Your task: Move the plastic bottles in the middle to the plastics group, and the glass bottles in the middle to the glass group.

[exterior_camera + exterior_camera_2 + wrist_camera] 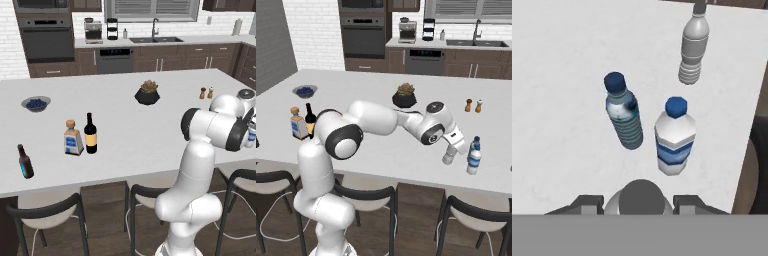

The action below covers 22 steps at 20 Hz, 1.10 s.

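Now the greyish bottle (641, 199) sits clamped between the gripper (640, 204) fingers (cap up).

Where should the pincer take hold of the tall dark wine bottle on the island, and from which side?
Around the wide body of the wine bottle, near its label, coming in level from its right in the left base view. It stands upright, and the squat clear bottle crowds its left; the slim neck would probably give less hold.
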Tool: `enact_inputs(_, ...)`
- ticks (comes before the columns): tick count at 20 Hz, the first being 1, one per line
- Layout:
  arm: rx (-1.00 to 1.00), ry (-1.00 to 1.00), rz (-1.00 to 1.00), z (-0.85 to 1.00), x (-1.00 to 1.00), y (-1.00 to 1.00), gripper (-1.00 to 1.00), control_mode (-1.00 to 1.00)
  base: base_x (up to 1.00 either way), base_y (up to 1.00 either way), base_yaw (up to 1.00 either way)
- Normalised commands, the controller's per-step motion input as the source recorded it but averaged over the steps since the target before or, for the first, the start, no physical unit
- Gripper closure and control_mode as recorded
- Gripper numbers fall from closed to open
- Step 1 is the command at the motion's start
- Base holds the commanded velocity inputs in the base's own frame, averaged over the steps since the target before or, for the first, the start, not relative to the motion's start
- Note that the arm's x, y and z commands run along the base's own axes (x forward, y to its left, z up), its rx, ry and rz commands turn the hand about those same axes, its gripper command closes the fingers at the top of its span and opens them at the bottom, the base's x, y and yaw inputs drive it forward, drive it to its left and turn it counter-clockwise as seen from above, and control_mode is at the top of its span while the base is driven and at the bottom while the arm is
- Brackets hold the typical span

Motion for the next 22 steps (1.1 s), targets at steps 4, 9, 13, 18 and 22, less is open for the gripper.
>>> enact_inputs(4, -0.08, 0.0, -0.06, -0.11, 0.0, 0.03, 1.0, -1.0, 0.0, 0.0, 0.0)
enact_inputs(9, -0.09, 0.0, -0.08, -0.09, 0.0, 0.05, 1.0, -1.0, 0.0, 0.0, 0.0)
enact_inputs(13, -0.04, 0.0, -0.06, 0.0, 0.01, 0.01, 1.0, -1.0, 0.0, 0.0, 0.0)
enact_inputs(18, -0.01, 0.0, -0.02, 0.0, 0.09, 0.03, 1.0, -1.0, 0.0, 0.0, 0.0)
enact_inputs(22, 0.0, 0.0, -0.02, -0.13, 0.04, 0.0, 1.0, -1.0, 0.0, 0.0, 0.0)
